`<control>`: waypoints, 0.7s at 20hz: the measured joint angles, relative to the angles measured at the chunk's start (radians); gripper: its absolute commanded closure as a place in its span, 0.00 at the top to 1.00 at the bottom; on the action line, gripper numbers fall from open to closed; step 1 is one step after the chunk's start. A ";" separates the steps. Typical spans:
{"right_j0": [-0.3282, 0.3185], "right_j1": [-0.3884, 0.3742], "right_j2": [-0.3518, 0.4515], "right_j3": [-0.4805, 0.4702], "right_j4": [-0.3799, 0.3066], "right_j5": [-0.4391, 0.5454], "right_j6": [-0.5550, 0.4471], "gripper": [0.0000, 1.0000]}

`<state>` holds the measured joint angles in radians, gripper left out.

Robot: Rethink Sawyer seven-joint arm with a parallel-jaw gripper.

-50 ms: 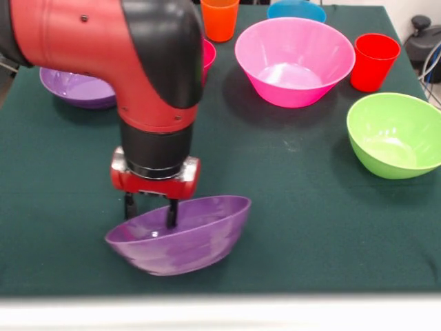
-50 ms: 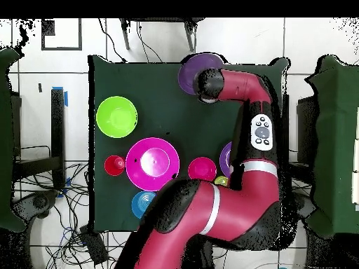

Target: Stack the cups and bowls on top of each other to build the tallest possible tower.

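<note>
purple bowl (image 1: 180, 240) is tipped up off the green table (image 1: 296, 227), its rim pinched between closed gripper (image 1: 149, 210) fingers, likely for lifting as tower base.

Arm (image 1: 138, 62) red w/ black joints. Table cloth (image 1: 303, 227) dark green. Bowls: two purple (image 1: 186, 241) (image 1: 76, 88), big pink (image 1: 295, 61), lime green (image 1: 396, 134). Cups: red (image 1: 374, 61), orange (image 1: 220, 18).

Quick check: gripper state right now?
Gripper: shut on the purple bowl, fingers straddling its rim, bowl tilted.
</note>
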<state>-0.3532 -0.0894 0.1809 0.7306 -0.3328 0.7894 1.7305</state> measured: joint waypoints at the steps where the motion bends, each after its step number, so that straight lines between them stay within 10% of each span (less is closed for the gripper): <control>1: 0.009 0.001 0.001 0.000 0.005 0.000 0.000 1.00; 2: 0.021 0.001 0.001 0.000 0.011 0.000 0.000 0.00; 14: 0.033 -0.013 0.001 -0.008 0.042 0.000 0.000 0.00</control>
<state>-0.3198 -0.1028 0.1822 0.7226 -0.2903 0.7894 1.7305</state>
